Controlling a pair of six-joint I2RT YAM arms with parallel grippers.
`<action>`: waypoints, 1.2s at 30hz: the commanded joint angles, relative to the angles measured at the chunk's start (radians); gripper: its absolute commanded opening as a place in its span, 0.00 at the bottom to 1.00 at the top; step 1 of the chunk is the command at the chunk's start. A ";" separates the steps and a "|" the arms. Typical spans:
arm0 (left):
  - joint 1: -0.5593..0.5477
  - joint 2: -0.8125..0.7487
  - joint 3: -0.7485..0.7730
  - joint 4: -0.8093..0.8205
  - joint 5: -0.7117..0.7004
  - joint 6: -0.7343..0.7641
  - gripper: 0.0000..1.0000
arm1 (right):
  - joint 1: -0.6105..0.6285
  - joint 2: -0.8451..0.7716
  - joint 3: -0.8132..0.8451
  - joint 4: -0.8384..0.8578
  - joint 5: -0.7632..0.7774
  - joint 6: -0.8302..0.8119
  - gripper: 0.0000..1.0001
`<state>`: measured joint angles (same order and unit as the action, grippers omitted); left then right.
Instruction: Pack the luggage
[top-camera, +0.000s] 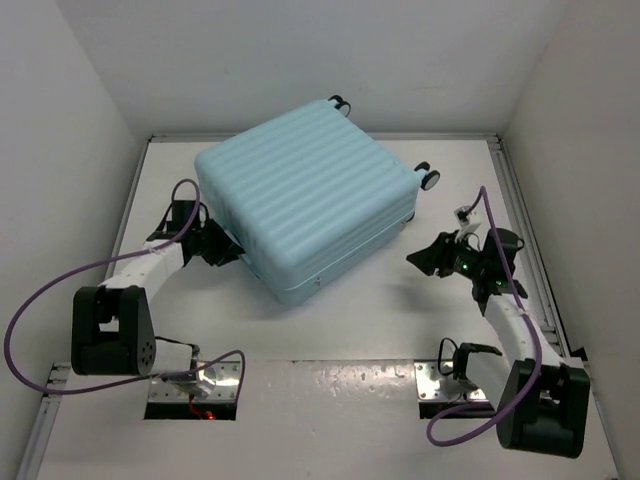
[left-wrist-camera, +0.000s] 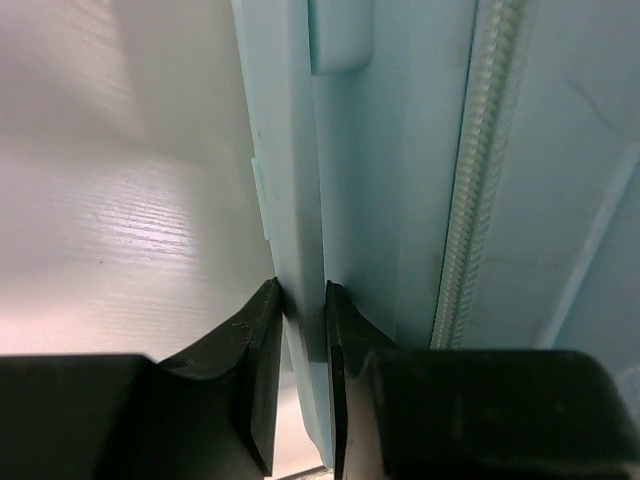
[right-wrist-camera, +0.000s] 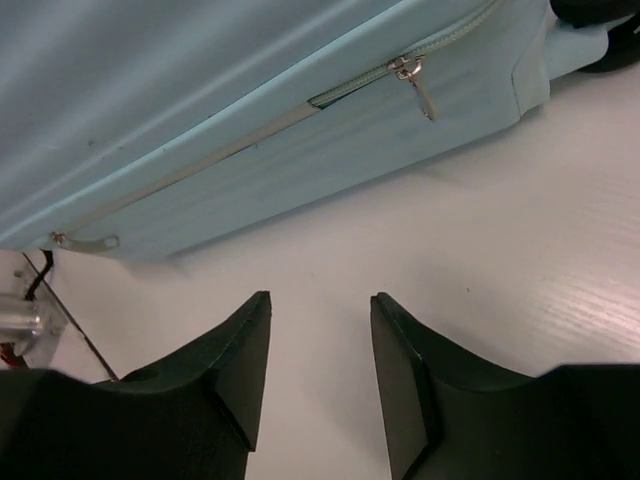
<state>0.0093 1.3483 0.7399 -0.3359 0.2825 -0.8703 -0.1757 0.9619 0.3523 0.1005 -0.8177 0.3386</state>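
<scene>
The suitcase (top-camera: 305, 200) lies flat and closed on the tabletop (top-camera: 360, 320), ribbed shell up, toward 12 o'clock from the tabletop's centre. It is turned so that its corners point roughly at 12, 3, 6 and 9 o'clock. Two black wheels (top-camera: 430, 178) sit on its 2 o'clock side.

The left hand (top-camera: 222, 247) is at the suitcase's 8 o'clock side, against the side wall. In the left wrist view the two black fingers (left-wrist-camera: 260, 340) straddle the pale blue carry handle of the suitcase. One fingertip presses on each face of the handle, so the hand is closed on the suitcase. The zipper track (left-wrist-camera: 470, 200) runs just beside this handle, at 3 o'clock of it.

The right hand (top-camera: 425, 260) is at 4 o'clock of the suitcase, apart from it and above the bare tabletop. Its fingers (right-wrist-camera: 240, 370) stand apart with nothing between them: the hand is open and empty. In the right wrist view the suitcase side (right-wrist-camera: 200, 90) fills the 12 o'clock part, with a metal zipper pull (right-wrist-camera: 412, 75) hanging at 1 o'clock and a second pull (right-wrist-camera: 85, 241) at 9 o'clock.
</scene>
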 joint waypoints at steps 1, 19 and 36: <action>0.021 0.048 -0.004 0.098 -0.080 0.045 0.00 | 0.030 0.036 -0.002 0.138 0.015 -0.098 0.46; 0.090 0.058 -0.027 0.080 0.006 0.120 0.00 | 0.071 0.351 0.060 0.544 0.040 -0.190 0.55; 0.090 0.095 -0.017 0.080 0.046 0.110 0.00 | 0.123 0.509 0.131 0.673 0.117 -0.217 0.42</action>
<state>0.0845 1.3895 0.7315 -0.3031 0.4320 -0.7959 -0.0639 1.4525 0.4377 0.6685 -0.7185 0.1539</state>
